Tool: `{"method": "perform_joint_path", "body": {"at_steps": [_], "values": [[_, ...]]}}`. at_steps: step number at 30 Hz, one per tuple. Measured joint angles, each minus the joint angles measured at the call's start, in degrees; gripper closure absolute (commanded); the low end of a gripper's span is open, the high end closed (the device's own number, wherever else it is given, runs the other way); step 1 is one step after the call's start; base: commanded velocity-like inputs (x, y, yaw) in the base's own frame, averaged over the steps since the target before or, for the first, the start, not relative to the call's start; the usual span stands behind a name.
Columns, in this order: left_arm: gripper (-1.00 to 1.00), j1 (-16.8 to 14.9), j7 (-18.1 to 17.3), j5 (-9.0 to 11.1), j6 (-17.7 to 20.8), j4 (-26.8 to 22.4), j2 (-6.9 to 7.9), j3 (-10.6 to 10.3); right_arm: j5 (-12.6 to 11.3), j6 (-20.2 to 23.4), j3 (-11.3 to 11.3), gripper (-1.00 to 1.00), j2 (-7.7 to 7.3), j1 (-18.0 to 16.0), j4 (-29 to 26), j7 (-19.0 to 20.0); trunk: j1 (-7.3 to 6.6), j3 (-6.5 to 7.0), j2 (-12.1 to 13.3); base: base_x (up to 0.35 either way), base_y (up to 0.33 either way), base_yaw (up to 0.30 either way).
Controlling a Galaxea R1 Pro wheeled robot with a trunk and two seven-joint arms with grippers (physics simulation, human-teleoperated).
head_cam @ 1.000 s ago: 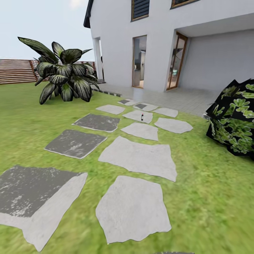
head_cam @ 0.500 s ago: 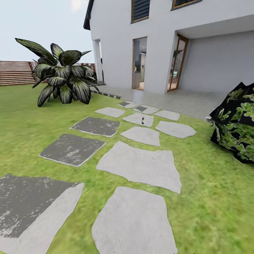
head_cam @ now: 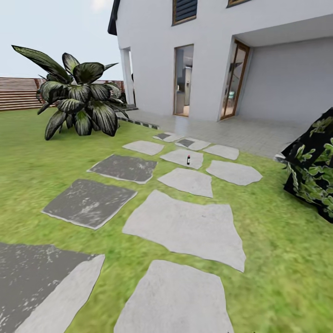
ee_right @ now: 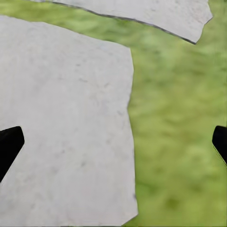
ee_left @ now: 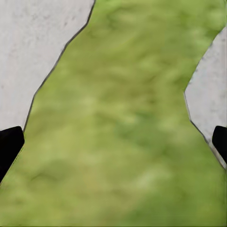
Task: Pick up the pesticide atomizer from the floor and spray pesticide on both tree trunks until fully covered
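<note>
The head camera has advanced along the stepping stones. The atomizer stands upright on a stone near the house, well ahead. Left gripper and right gripper: spread wide, holding nothing

We see the pesticide atomizer, a small dark bottle with a red top, standing upright on a pale stepping stone amid the garden lawn.
</note>
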Motion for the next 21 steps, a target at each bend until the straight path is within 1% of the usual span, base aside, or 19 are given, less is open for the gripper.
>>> {"method": "perform_joint_path", "body": {"at_steps": [21], "values": [[-1.00,0.00,0.00,-0.02,0.00,0.00,0.00,0.00,-0.13,-0.05,-0.08,-1.00,0.07,0.00,-0.04,-0.01,0.00,0.00,0.00,0.339,0.000,0.000]]}}
